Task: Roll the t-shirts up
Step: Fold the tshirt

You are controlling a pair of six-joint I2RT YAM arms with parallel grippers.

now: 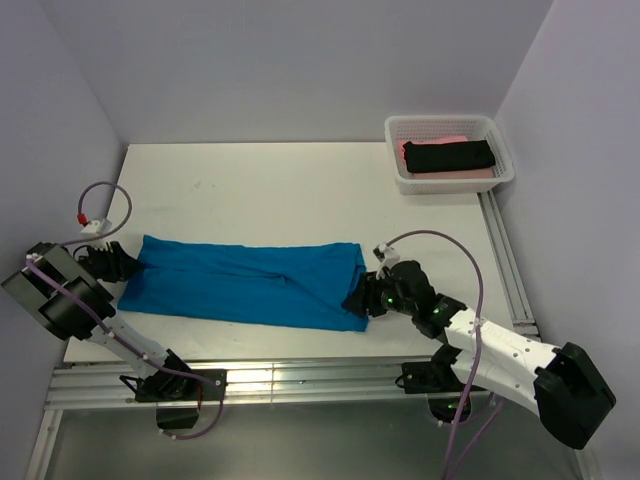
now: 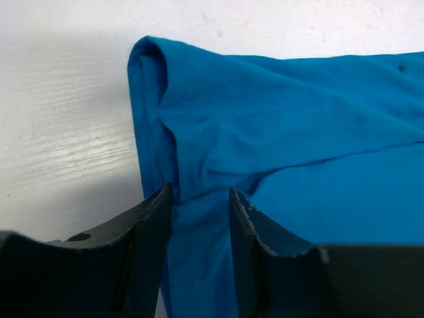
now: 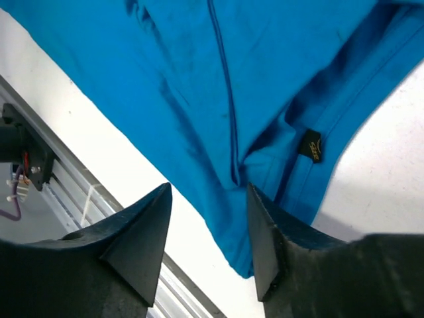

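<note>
Top external view is showing the blue t-shirt [image 1: 245, 285] lying as a long folded band on the near table [image 1: 280, 190], the left gripper [image 1: 128, 265] and right gripper [image 1: 360, 298] standing partly open over its ends, where cloth lying in their gaps is risking snagging and unfolding.

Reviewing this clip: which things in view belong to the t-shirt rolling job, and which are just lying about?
Belongs to the job:
- bright blue cloth t-shirt, spread out in a long strip
- black cloth t-shirt, bundled
- pink cloth t-shirt, under the black one

Just lying about:
- white plastic mesh basket, holding those two
- white tabletop
</note>
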